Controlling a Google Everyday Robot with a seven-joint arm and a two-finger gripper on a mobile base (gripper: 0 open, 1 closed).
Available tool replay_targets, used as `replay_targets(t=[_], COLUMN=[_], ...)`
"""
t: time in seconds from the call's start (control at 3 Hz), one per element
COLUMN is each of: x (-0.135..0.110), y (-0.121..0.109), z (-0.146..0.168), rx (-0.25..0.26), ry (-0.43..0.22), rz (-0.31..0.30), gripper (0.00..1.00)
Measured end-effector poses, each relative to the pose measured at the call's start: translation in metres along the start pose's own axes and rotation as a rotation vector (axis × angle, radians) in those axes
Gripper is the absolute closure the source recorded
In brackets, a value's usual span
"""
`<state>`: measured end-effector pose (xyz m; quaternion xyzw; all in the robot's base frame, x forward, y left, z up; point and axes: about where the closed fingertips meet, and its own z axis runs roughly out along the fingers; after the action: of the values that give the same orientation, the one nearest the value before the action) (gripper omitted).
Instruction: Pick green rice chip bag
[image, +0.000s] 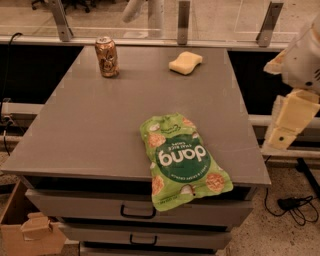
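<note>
tool: tool (284, 129) at the right edge of view, hanging off the white arm (305, 55), out past the desk's right side, above the floor
tool state: open; not touching the bag
green rice chip bag: green rice chip bag (182, 160) lying flat on the desk, face up, near the front edge and right of centre; lower end sticks out over the front edge above the top drawer; white "dang" lettering reads upside down from this view
tool vs bag: well apart, tool to the right of the bag and higher in the picture
desk: grey flat-topped desk (90, 125)
can: copper-coloured can (106, 56) upright near the far left corner, well apart from the bag
sponge: yellow sponge (185, 63) near the far edge, right of the can
drawers: two drawer fronts with dark handles, top drawer (80, 205)
floor: cardboard box (25, 232) bottom left; black cable (295, 205) bottom right
</note>
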<state>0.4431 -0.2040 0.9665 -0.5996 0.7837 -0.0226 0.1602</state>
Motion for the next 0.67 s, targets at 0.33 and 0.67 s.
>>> replay_targets(t=[0.33,0.67], x=[-0.036,-0.074], y=[0.008,0.015], z=[0.040,0.085], rx=[-0.025,-0.049], ry=[-0.017,-0.032], rz=[0.045,0.140], gripper=[0.00,0.00])
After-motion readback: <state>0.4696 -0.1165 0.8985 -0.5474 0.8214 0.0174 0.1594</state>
